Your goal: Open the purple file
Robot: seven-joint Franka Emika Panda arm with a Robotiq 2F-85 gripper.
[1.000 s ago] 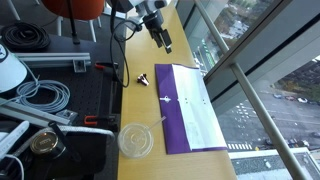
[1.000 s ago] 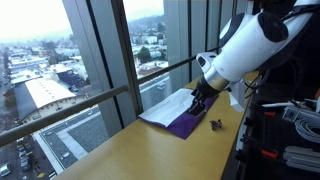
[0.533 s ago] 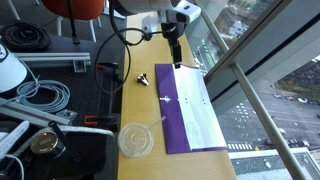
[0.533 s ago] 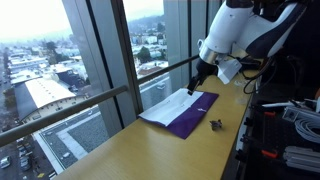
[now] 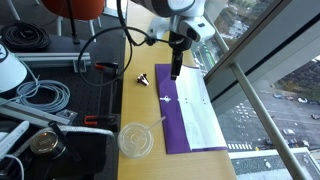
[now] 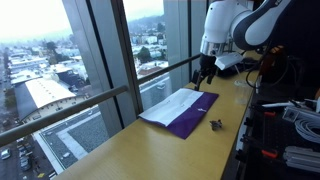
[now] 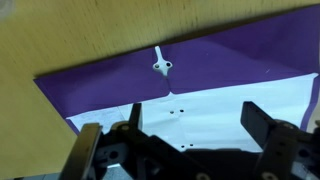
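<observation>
The purple file (image 5: 171,118) lies flat on the wooden table with a white page (image 5: 198,108) showing on its window side. It also shows in an exterior view (image 6: 190,121) and in the wrist view (image 7: 235,58). My gripper (image 5: 175,69) hangs open and empty above the file's far end, not touching it. It also shows in an exterior view (image 6: 203,76). In the wrist view the open jaws (image 7: 190,135) frame the white page (image 7: 210,112), with a small white fastener (image 7: 160,67) on the purple cover.
A clear round plastic cup stands on the table near the file's near end. A small black clip (image 5: 143,78) sits beside the file's far corner (image 6: 215,124). Window glass and a railing (image 5: 235,75) run along the table's edge. Cables and equipment (image 5: 40,95) crowd the opposite side.
The arm has shifted and turned its gripper and now hangs over the far end of the file. The file has not moved.
</observation>
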